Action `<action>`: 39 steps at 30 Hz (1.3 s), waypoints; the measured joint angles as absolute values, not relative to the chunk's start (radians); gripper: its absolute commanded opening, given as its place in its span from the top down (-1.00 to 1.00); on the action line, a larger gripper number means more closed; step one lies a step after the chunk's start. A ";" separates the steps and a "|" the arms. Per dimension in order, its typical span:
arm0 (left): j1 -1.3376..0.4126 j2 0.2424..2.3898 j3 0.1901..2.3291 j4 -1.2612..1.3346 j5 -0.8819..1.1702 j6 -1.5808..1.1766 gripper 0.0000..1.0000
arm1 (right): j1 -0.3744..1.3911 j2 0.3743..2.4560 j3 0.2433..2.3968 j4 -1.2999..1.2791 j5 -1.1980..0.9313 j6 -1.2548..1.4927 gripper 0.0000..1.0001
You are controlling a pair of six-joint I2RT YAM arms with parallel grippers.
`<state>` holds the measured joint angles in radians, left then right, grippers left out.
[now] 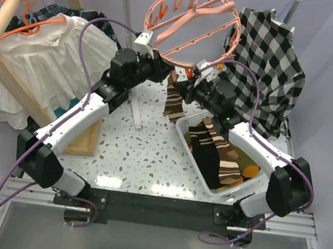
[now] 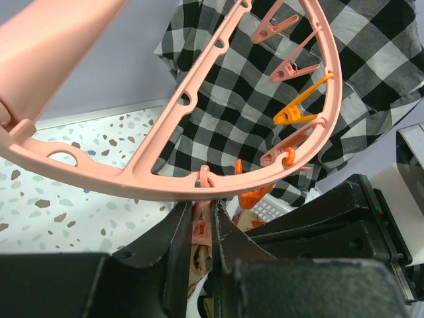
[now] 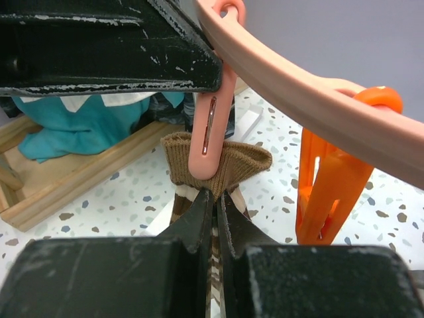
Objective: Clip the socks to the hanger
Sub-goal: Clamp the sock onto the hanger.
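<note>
Left claw: the left gripper (image 2: 201, 212) has its black fingers pinched together on a small salmon-pink plastic clip (image 2: 200, 230) dangling from the ring's near rim.
Right claw: the right gripper (image 3: 215, 202) has its fingers pressed together on the cuff of a brown sock with cream and dark stripes (image 3: 246, 162), at 6 o'clock of that clip.
Hanger: the large salmon-pink round plastic drying ring with spokes (image 1: 190, 27) sits tilted at 12 o'clock above the speckled terrazzo table (image 1: 145, 152).
Sock: it hangs down at 6 o'clock of the ring's near rim, where the two grippers meet.
Clip and cuff: the clip's lower end overlaps the front of the cuff. Whether it bites the cloth cannot be told.
Orange clip: a bright orange plastic clip (image 3: 328, 192) hangs on the same rim at 3 o'clock of the pink one, apart from the sock.
Basket: a white slotted plastic basket (image 1: 185, 133) at 4 o'clock on the table holds more striped brown, black and orange-toed socks (image 1: 226, 159).
Backdrop: a black-and-white checked shirt (image 1: 265, 64) hangs at 2 o'clock, and a white blouse on an orange coat hanger (image 1: 41, 54) at 10 o'clock.
</note>
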<state>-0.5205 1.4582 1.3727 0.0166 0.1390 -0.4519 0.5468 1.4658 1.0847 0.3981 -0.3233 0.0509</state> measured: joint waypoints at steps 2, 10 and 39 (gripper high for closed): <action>-0.521 1.458 1.373 0.014 0.140 -0.452 0.78 | 0.544 1.466 1.085 0.398 -0.323 0.050 1.00; -0.521 1.458 1.373 0.009 0.148 -0.451 0.58 | 0.537 1.466 1.095 0.399 -0.323 0.049 1.00; -0.501 1.458 1.373 -0.044 0.069 -0.425 -0.15 | 0.492 1.291 1.145 0.134 -0.278 -0.038 -0.01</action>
